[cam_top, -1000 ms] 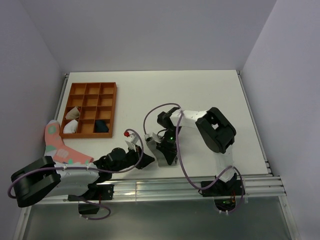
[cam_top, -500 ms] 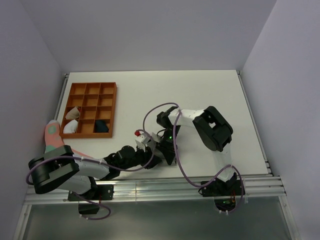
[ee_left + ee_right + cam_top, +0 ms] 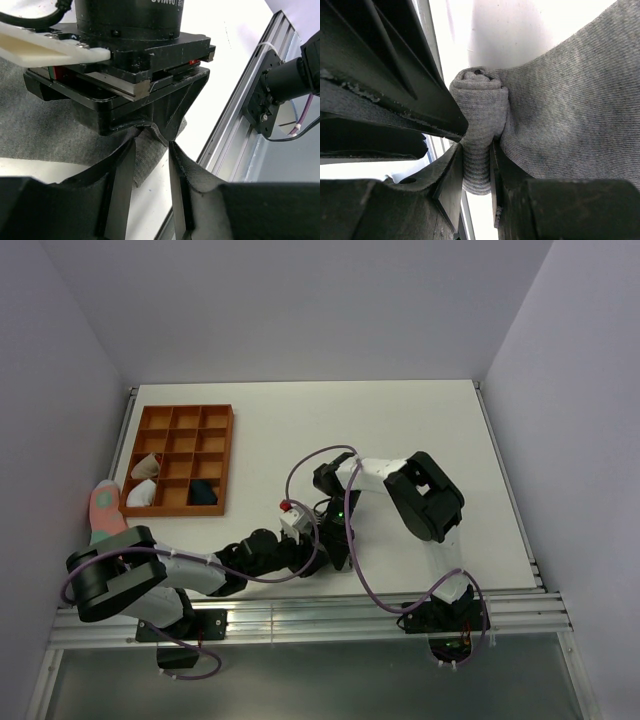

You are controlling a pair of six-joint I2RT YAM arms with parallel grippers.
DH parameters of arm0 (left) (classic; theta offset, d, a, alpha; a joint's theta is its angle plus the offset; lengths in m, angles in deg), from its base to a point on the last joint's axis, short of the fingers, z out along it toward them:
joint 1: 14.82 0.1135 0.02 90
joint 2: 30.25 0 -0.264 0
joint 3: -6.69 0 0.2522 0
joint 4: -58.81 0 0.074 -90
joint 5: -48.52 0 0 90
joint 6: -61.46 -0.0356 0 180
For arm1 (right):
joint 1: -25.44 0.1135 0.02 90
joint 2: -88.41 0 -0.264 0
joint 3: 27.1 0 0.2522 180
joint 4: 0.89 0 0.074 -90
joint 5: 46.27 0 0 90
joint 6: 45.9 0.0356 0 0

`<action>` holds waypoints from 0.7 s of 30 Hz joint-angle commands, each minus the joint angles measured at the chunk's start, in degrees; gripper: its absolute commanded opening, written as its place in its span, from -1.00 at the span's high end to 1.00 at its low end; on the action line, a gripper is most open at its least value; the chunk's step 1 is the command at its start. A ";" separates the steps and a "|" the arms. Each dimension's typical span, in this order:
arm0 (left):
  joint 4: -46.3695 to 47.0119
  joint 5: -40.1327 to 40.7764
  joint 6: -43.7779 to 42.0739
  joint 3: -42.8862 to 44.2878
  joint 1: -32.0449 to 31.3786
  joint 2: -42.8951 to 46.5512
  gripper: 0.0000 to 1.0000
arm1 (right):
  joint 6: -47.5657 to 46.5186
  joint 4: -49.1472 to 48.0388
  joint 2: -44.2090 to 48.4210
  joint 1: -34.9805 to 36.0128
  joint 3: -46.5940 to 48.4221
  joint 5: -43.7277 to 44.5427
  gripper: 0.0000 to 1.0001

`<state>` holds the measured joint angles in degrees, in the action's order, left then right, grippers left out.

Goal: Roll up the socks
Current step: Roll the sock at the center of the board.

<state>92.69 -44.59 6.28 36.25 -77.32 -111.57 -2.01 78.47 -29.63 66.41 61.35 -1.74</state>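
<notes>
The grey sock (image 3: 570, 95) lies flat on the white table, with one end rolled into a tight tube (image 3: 479, 105). My right gripper (image 3: 477, 150) is shut on that rolled end. In the top view the right gripper (image 3: 336, 546) points down near the table's front edge and hides the sock. My left gripper (image 3: 152, 146) is open. Its fingers (image 3: 122, 195) straddle bare table, with the tips at the sock's edge (image 3: 147, 160), right under the right gripper's body. The left gripper also shows in the top view (image 3: 312, 552). The navy sock with a patch is not visible as such.
An orange compartment tray (image 3: 178, 415) stands at the back left, holding pale bundles (image 3: 143, 466) and a dark bundle (image 3: 203, 492). A pink sock (image 3: 102, 510) lies at the left edge. The aluminium rail (image 3: 330, 612) runs along the front edge, close to both grippers.
My left arm has swung right along the front edge, bringing its gripper up against the right gripper. The right gripper has stayed in place on the sock.
</notes>
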 commanded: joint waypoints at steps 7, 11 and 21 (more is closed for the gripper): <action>0.88 -0.84 -4.07 2.14 -0.52 -2.00 0.19 | -0.12 0.67 -0.79 -0.10 2.21 0.65 0.53; 1.93 -1.54 -3.63 1.96 -0.52 -3.32 0.18 | -0.12 0.58 -1.23 -0.10 2.03 0.56 0.52; 3.78 -3.74 -3.10 2.40 -0.52 -6.66 0.14 | -0.21 0.93 -1.23 -0.10 2.21 0.30 0.52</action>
<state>94.77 -45.68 4.03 37.27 -77.43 -116.91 -2.01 79.02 -30.02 66.43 61.79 -1.79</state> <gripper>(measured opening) 0.427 0.304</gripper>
